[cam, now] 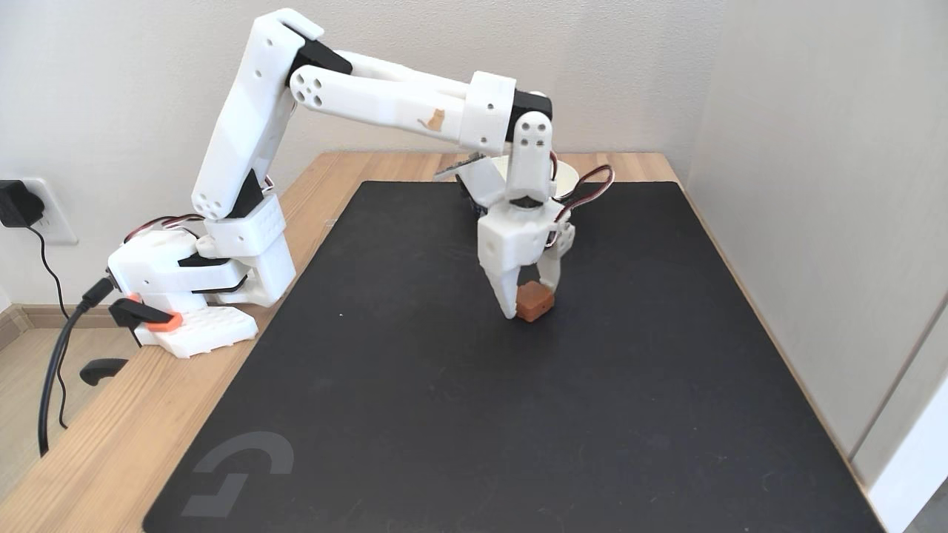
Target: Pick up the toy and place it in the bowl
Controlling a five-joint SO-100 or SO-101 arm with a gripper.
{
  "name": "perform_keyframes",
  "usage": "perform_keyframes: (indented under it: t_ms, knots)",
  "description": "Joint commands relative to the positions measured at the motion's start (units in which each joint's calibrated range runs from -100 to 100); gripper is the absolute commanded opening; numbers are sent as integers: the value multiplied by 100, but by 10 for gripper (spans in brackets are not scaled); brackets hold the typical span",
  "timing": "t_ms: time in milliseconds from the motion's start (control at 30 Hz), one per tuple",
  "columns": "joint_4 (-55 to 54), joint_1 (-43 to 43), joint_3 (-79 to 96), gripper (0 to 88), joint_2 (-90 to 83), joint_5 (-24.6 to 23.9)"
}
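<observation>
The toy (536, 302), a small reddish-brown block, sits low on the black mat (415, 385) near its middle. My white gripper (530, 299) points straight down over it, with one finger against the toy's left side and the other at its right rear, so the jaws are shut on the toy. The toy looks to be touching the mat. The bowl (569, 176) stands behind the gripper at the mat's far edge. My wrist hides most of it, leaving a stretch of its cream rim in sight.
The arm's base (196, 296) is clamped at the left edge of the wooden table (111, 437). Cables hang off the left side by a wall socket (33, 211). A wall runs close along the table's right side.
</observation>
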Motion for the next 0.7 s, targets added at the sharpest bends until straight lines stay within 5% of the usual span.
perform_keyframes:
  t_ms: [0,533,667]
  knots:
    - [-48,-159,-21,117,-100,-23]
    - [-709,-1773,70,107,-2826,-759]
    - [-1869,-2400,1331,107,-2951,-1109]
